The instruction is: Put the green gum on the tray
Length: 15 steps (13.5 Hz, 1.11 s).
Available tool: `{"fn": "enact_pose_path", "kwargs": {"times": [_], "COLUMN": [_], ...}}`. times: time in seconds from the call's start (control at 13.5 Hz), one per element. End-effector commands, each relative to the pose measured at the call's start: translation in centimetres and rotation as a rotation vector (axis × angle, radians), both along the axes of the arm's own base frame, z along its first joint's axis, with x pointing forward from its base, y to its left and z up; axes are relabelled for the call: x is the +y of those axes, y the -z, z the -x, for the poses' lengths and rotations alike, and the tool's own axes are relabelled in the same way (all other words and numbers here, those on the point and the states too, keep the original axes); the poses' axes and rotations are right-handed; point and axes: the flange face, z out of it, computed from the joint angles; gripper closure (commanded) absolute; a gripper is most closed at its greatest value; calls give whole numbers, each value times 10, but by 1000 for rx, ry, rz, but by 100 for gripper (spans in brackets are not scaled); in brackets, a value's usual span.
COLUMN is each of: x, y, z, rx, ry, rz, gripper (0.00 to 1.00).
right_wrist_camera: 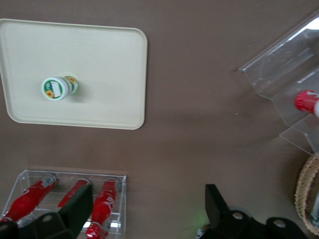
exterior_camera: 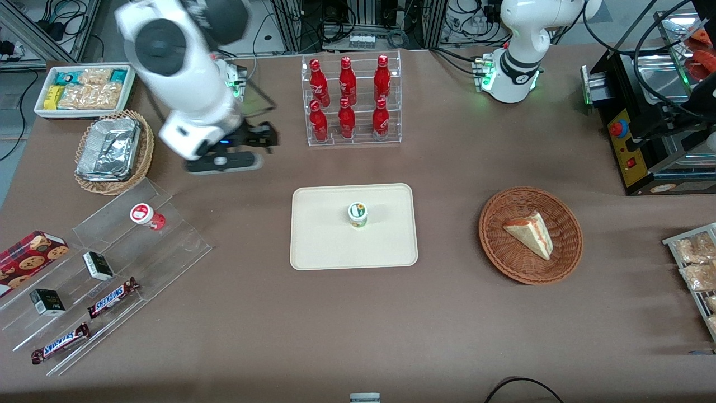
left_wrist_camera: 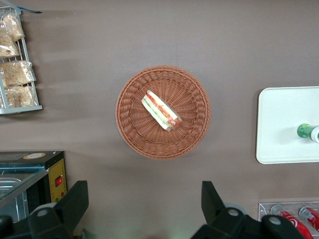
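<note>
1. standing upright on the tray (exterior_camera: 324, 246), near its middle, the green gum (exterior_camera: 358, 215) shows its round white lid with green print; nothing touches it.
2. the tray lies flat on the brown table (exterior_camera: 358, 324), nearer to the front camera than the clear rack of red cola bottles (exterior_camera: 351, 101).
3. the end effector (exterior_camera: 253, 146) hangs above bare table, well apart from the tray, toward the working arm's end and beside the bottle rack; its two dark fingers (right_wrist_camera: 75, 206) are spread wide with nothing between them.
4. in the right wrist view the green gum (right_wrist_camera: 59, 87) sits alone on the cream tray (right_wrist_camera: 109, 59), with the bottle rack (right_wrist_camera: 70, 201) just beside the end effector (right_wrist_camera: 144, 209).
5. the red gum bottle (exterior_camera: 146, 216) stands on the clear stepped display (exterior_camera: 106, 280), which also carries snickers bars (exterior_camera: 112, 296) and small dark boxes (exterior_camera: 98, 265).
6. a wicker basket holding a foil container (exterior_camera: 109, 150) sits near that display, farther from the front camera, next to a white bin of snack packets (exterior_camera: 84, 89).
7. toward the parked arm's end, a round brown wicker basket (exterior_camera: 562, 246) holds a wedge sandwich (exterior_camera: 528, 232).
</note>
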Motion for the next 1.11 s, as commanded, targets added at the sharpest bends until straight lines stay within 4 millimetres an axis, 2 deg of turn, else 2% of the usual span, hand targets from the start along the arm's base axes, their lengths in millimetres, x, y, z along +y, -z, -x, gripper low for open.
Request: {"fn": "enact_pose_path", "kwargs": {"times": [0.0,0.45,0.89,1.04], "x": [-52,-159,-248,-265], "y": [-9,-29,-40,-40], "z": [-2,-23,-34,-37], "rx": [38,49,19,17], "ry": [39,221,217,200], "rz": [-13,11,-9,-17], "gripper": [0,0,0,0]}}
